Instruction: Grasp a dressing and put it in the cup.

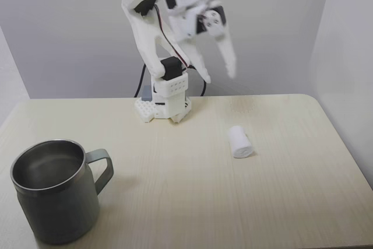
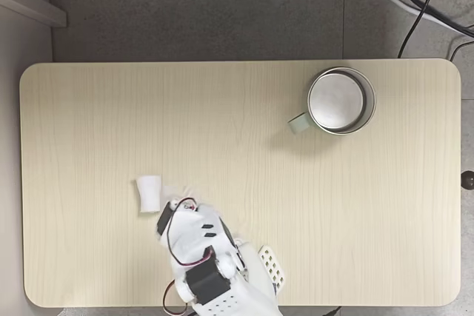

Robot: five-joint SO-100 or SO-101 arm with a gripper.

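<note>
We saw the dressing (image 1: 240, 142) lying on its side on the bare table (image 1: 192, 196), untouched, clear of everything, which made sense for a pick not yet started. From above, the dressing (image 2: 149, 193) sat near the arm's side of the table (image 2: 96, 123), just beside the raised arm. The gripper (image 1: 217, 68) hung high in the air above and behind the roll, fingers pointing down and spread apart with nothing between them, blurred in that frontal view; we judged it was opened wide to straddle the roll on the way down. From above the gripper (image 2: 178, 197) was mostly hidden under the wrist, close to the roll. The cup (image 1: 55, 197) stood upright at the near left in the frontal view, mouth up, handle toward the middle, well apart from the roll; from above the cup (image 2: 339, 101) looked empty. Upright and open, it was ready to receive a drop. Task looked barely begun.
</note>
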